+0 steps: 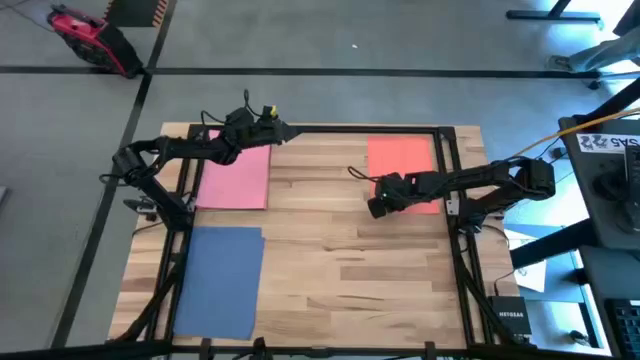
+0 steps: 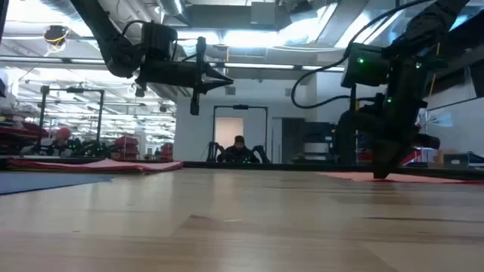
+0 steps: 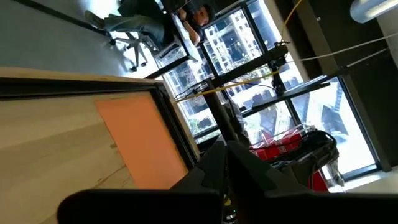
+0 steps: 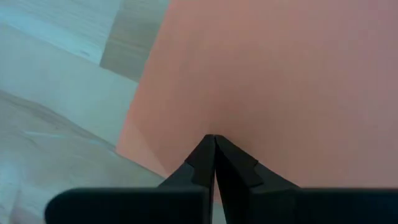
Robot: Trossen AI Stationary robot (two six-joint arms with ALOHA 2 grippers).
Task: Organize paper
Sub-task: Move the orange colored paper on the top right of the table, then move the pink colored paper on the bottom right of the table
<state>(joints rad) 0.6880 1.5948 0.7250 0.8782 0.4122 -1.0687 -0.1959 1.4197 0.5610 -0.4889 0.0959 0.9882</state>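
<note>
Three sheets of paper lie flat on the wooden table: a pink one at the far left, a blue one at the near left, and an orange one at the far right. My right gripper stands over the orange sheet's near left corner, shut, its tips pointing down onto the sheet. My left gripper hangs high above the table's far edge beside the pink sheet. It is shut with nothing in it and points level toward the right. My right gripper sets its shut fingertips down on the orange sheet's top face, near the sheet's near left corner, a little in from the edge. The fingers come from above, slanting down. The sheet lies flat on the table under them.
Black frame rails run along the table's left, right and far sides. Bare wood fills the middle and near right of the table. A person sits in the room beyond the far edge.
</note>
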